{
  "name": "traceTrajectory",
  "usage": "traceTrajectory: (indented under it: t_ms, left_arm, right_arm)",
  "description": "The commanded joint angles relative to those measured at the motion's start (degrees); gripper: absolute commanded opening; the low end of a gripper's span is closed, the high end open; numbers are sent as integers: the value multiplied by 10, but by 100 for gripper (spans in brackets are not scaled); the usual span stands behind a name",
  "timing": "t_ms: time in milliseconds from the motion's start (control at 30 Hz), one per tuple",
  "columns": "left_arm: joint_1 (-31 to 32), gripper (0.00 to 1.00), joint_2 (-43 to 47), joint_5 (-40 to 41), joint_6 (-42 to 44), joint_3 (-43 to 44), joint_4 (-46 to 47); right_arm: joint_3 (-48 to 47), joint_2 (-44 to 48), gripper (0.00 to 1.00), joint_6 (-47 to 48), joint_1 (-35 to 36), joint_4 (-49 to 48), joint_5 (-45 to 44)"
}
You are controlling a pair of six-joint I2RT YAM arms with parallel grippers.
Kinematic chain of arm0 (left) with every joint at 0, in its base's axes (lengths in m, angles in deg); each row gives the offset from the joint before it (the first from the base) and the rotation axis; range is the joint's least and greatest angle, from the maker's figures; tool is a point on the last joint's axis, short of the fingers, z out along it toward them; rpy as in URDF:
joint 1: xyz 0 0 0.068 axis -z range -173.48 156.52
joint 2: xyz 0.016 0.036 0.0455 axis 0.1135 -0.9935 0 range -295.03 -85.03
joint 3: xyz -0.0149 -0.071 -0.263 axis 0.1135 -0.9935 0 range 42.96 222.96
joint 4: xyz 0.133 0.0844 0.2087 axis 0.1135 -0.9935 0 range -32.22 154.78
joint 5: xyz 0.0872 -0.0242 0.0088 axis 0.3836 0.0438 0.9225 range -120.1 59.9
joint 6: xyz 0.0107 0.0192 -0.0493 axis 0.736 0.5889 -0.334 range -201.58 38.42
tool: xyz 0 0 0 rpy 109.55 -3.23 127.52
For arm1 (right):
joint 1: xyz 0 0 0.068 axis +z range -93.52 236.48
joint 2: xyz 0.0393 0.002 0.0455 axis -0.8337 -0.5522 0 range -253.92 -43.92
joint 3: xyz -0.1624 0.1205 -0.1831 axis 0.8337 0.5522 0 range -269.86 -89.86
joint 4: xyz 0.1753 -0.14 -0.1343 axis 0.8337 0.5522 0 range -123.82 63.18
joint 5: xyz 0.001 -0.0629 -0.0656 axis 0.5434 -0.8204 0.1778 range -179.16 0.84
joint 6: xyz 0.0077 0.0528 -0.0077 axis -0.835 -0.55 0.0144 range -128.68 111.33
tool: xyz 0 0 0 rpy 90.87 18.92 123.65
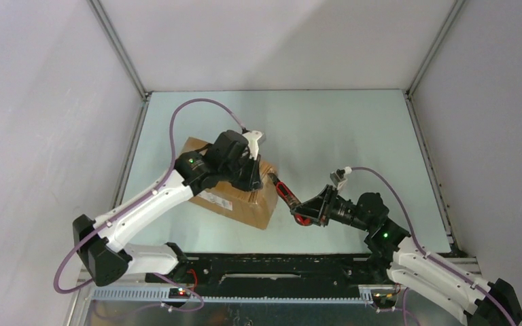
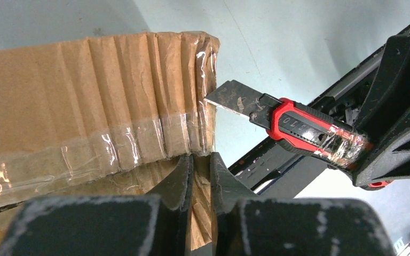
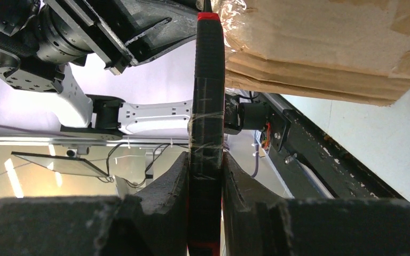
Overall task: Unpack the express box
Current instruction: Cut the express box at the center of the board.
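Observation:
The express box [image 1: 234,204], brown cardboard with clear tape over its seam, lies left of the table's middle. My left gripper [image 1: 257,182] reaches over its top and is shut on the box's right end edge; in the left wrist view cardboard sits pinched between the fingers of that gripper [image 2: 201,160], below the taped box end [image 2: 85,96]. My right gripper [image 1: 310,212] is shut on a red and black utility knife [image 1: 287,193]. The knife's blade [image 2: 235,98] touches the taped corner of the box. In the right wrist view the knife handle [image 3: 208,96] runs up from my right gripper [image 3: 205,160] to the box [image 3: 320,42].
A white label [image 1: 214,199] is on the box's near side. A black rail [image 1: 279,268] with the arm bases runs along the near table edge. Grey walls with metal frame posts [image 1: 119,51] close in the pale green table [image 1: 353,129].

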Motion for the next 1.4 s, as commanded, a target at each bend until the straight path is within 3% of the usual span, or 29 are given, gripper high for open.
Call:
traceTrajectory:
  t_ms: [0,1133,1367]
  left_arm:
    - [-6,0,0,-32,1,-2,-75]
    - [-46,0,27,-32,-42,-15,-51]
    - [-47,0,29,-51,-43,-24,-42]
  right_arm:
    - [-12,34,0,2,-1,21,-14]
    - [22,61,0,-20,39,30,-38]
    - [29,23,0,-34,50,-55,-21]
